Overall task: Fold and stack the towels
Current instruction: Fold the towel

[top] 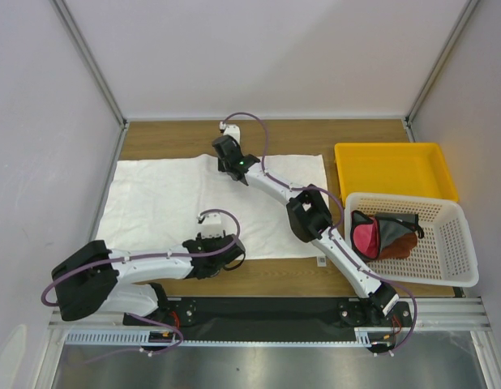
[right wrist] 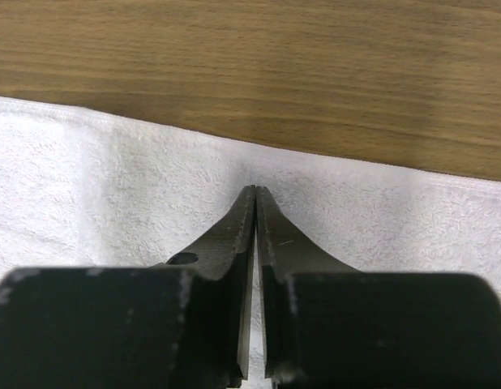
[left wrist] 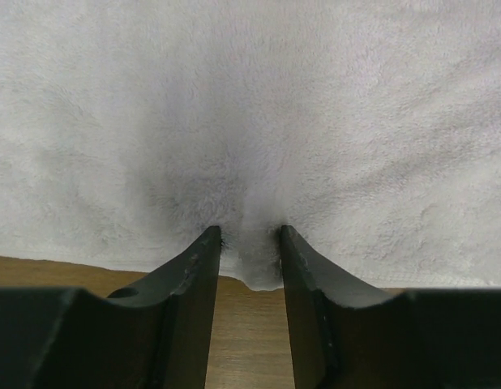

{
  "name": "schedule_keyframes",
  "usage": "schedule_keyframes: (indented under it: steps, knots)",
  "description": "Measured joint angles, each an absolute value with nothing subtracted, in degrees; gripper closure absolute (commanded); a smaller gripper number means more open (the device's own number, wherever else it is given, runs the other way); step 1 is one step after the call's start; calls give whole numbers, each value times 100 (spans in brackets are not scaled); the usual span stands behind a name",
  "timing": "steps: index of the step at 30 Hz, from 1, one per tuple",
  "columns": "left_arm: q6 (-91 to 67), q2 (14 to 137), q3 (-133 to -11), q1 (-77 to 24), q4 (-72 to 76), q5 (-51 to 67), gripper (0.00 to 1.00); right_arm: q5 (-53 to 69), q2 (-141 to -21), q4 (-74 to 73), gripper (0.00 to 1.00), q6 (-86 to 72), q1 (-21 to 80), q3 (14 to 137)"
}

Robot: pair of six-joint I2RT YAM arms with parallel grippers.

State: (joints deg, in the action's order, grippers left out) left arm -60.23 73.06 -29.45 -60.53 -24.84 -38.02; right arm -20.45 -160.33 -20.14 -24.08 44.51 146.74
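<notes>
Two grippers: both on the white towel (top: 186, 203)
Left gripper (left wrist: 250, 235): half-closed, closing on a bunched bit of the towel's near edge
Right gripper (right wrist: 256, 190): tips pressed together at the towel's far edge
White towel: spread flat, left-centre of the tabletop (top: 372, 130)
Pink and brown towels (top: 384, 237): in the basket (top: 453, 243), near right corner

Left gripper (left wrist: 250, 235) jaws closing, right gripper (right wrist: 256, 190) seemingly closed

No lettering can be read anywhere; the white towel's (top: 210, 198) small tag (top: 322, 261) is too tiny.
</notes>
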Motion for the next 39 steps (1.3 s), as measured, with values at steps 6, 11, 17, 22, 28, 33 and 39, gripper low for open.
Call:
schedule_keyframes:
  steps: [6, 11, 17, 22, 28, 33, 39]
  knots:
    - [-6042, 7297, -2921, -6053, -2451, -3861, 71, -2016, -16033, -2012, 100, -2383, 4451, 14674]
    - [-6036, 7279, -2921, -6053, -2460, -3874, 70, -2014, -16033, -1997, 100, -2368, 4460, 14674]
    - [-6040, 7019, -2921, -6064, -2720, -3889, 26, -2014, -16033, -1979, 100, -2324, 4471, 14674]
    - [-5994, 6514, -2921, -6064, -2945, -3999, 29, -2010, -16033, -1979, 100, -2303, 4475, 14674]
    - [-5946, 6333, -2921, -6062, -2967, -4150, 38, -2008, -16033, -1979, 100, -2283, 4477, 14671]
    - [-5953, 6720, -2921, -6058, -2969, -4174, 44, -2008, -16033, -1979, 100, -2281, 4477, 14671]
    - [-5951, 7107, -2917, -6058, -2849, -4115, 48, -2008, -16033, -1979, 100, -2281, 4477, 14671]
